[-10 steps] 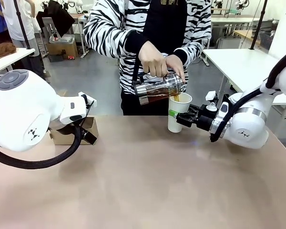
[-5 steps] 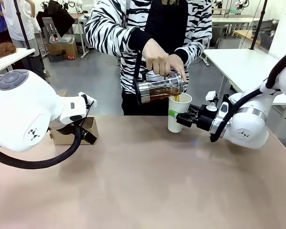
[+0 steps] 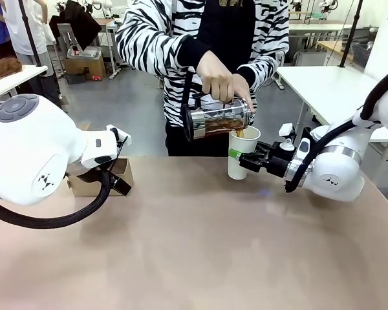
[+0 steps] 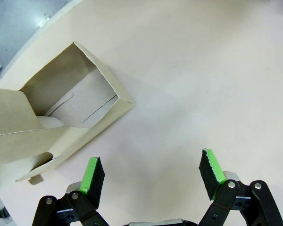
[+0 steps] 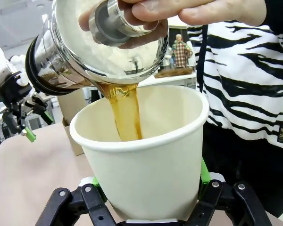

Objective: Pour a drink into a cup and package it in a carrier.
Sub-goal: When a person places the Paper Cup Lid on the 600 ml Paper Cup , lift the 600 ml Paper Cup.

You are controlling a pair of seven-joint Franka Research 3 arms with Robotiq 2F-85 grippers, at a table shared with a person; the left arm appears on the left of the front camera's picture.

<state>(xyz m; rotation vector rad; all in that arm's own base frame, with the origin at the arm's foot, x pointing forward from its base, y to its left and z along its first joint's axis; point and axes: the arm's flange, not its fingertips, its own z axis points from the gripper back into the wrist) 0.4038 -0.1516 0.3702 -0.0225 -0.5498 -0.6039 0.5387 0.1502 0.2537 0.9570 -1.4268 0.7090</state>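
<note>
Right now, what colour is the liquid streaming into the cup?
Amber-brown drink; the right wrist view shows it best.

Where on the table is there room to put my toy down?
The big bare middle and near side of the table, between the carrier and the cup. It is crowded at the far edge: the right gripper clamps the cup while a person pours from the jug.

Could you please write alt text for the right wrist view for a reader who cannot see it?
A person's hand tilts a glass jug, pouring amber drink into a lidless white paper cup held by the right gripper.
</note>
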